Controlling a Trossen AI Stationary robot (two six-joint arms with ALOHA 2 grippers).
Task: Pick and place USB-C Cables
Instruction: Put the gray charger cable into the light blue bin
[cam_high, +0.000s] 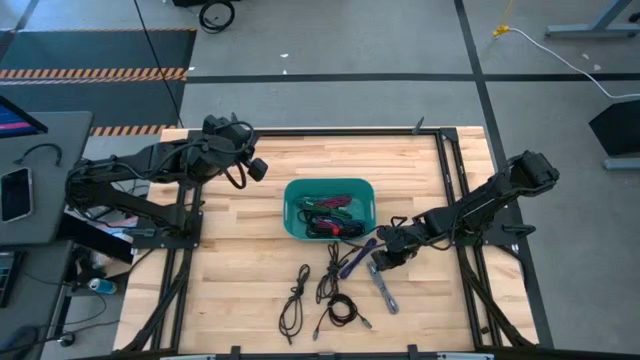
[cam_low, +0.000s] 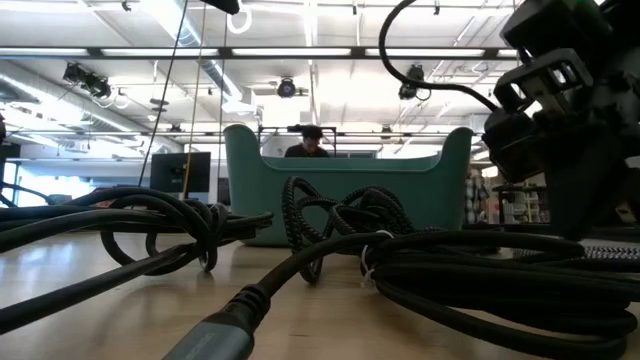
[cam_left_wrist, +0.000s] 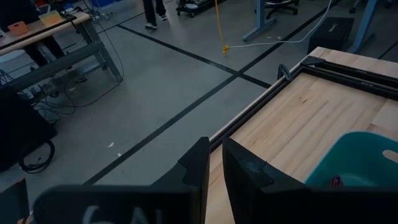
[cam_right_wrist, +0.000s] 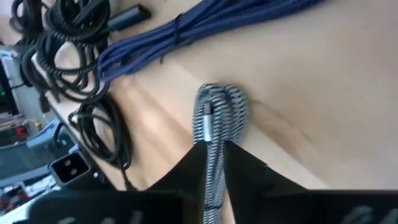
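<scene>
We take the teal bin (cam_high: 329, 209) as our landmark, standing near the middle of the wooden bench (cam_high: 240, 260). Inside it we see several of the cables in the bin (cam_high: 330, 214), green, magenta and black, tangled together.

On the near side of the bin, loose on the bench, lie three black cables (cam_high: 322, 293): one long and folded, one beside it, and one coiled just past them. To the right of those, still near the bin's front right corner, a blue-purple cable (cam_high: 356, 259) lies slanted, and just beyond it a striped grey-and-white braided cable (cam_high: 382, 288) rests on the wood.

The right gripper (cam_high: 378, 262) is low over the bench off the bin's front right corner, directly above the striped cable. In the right wrist view the folded end of that striped cable (cam_right_wrist: 219, 118) shows beyond the fingertips; we cannot tell whether they clench the cable or have let go.

The left gripper (cam_high: 256, 168) waits off the bin's far left corner, raised above the bench. In the left wrist view its fingers (cam_left_wrist: 198, 165) stand nearly together with a thin gap and nothing between them.
</scene>
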